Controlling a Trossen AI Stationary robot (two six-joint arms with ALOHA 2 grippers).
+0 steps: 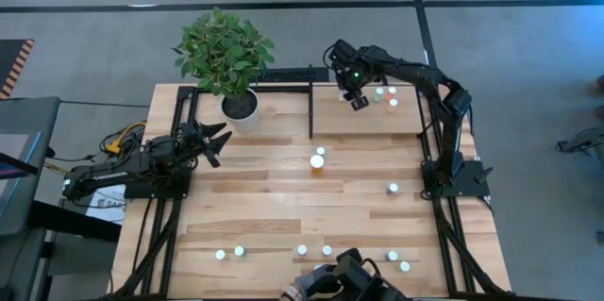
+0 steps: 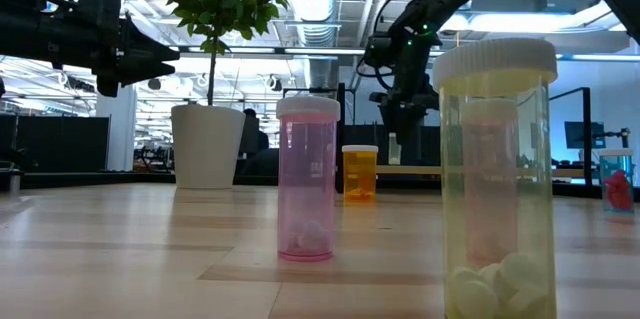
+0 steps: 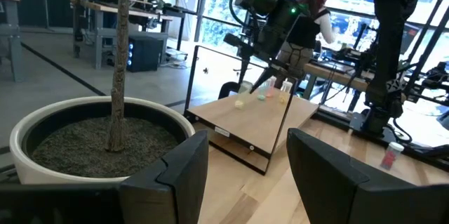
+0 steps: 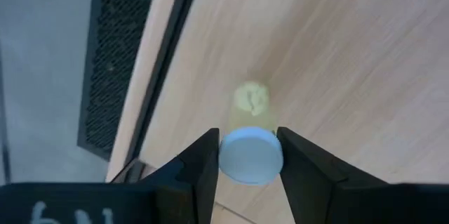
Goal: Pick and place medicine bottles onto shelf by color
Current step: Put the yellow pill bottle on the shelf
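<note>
Held bottle (image 4: 250, 155): greenish body, white cap, pinched by right end effector (image 4: 247, 155) over the shelf (image 1: 406, 117).
Shelved: a few bottles (image 1: 387, 95).
Remaining: about ten on the bench (image 1: 264, 202).
Left end effector (image 1: 213, 142): spread, idle near the plant pot (image 1: 241, 108).

The greenish bottle (image 4: 247, 134) is probably blurred below its cap; its foot in view.

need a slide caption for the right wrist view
Right gripper closed on a white-capped greenish bottle above the light-wood shelf.
</note>
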